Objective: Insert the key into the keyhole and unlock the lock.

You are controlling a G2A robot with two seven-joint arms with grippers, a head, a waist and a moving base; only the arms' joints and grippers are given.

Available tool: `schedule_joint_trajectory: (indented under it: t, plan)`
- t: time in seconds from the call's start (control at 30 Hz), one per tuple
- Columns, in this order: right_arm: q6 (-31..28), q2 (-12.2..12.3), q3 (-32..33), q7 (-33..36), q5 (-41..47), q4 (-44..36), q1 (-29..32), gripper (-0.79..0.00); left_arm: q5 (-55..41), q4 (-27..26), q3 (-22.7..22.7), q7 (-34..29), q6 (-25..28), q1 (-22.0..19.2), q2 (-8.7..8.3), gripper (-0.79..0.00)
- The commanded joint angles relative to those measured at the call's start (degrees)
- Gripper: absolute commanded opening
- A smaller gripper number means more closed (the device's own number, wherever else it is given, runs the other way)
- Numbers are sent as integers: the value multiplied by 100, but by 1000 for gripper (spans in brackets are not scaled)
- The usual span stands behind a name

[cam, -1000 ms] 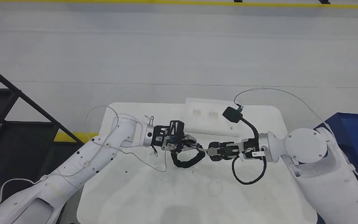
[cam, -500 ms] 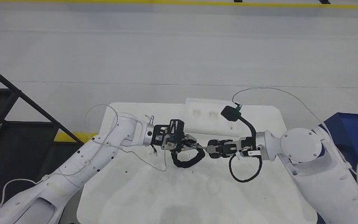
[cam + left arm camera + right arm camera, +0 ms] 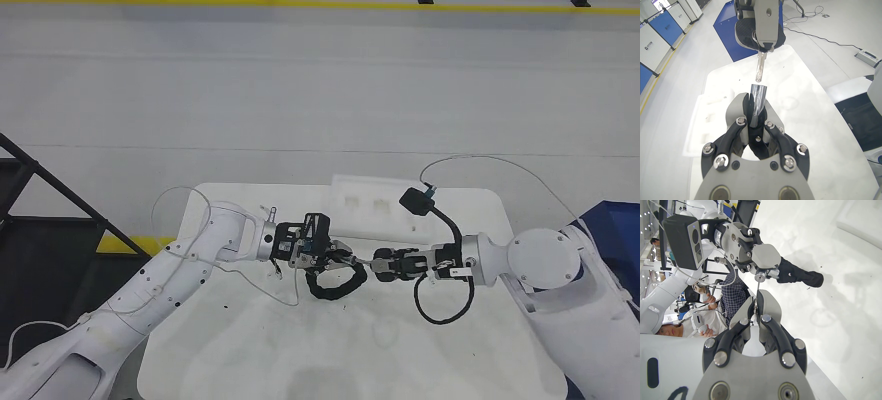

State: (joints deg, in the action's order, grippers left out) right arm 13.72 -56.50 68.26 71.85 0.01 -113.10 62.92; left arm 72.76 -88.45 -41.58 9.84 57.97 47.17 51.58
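Note:
My left gripper [image 3: 326,253] is shut on the lock [image 3: 758,101], a chrome cylinder on a black cable, held above the table's middle. The cable loop [image 3: 335,285] hangs below it. My right gripper [image 3: 386,267] is shut on the key [image 3: 760,65] by its dark head, facing the left one. The blade lines up with the cylinder's end. Its tip is at the keyhole face [image 3: 760,277], and nearly all of the blade [image 3: 758,289] is outside. From the right wrist view, the left gripper [image 3: 770,273] clamps the cylinder and the black cable [image 3: 800,274] sticks out sideways.
A white foam tray [image 3: 375,205] with small recesses lies at the table's far edge, behind both grippers. The white table [image 3: 250,340] has bare room in front of the arms. A blue bin [image 3: 615,225] stands off the right side.
The right gripper with the key shifted slightly toward the lock and then a touch back. The left gripper and the lock stayed in place.

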Motion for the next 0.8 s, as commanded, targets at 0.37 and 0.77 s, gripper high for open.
schedule_joint_trajectory:
  t: [0.37,0.77]
  plan:
    - [-99,30,-54,-43,167,103,-9,-785,21,10,-35,-28,3,31,58,-785]
    - [-86,59,-110,-63,226,144,-54,-785,82,-26,-84,-39,3,56,69,-785]
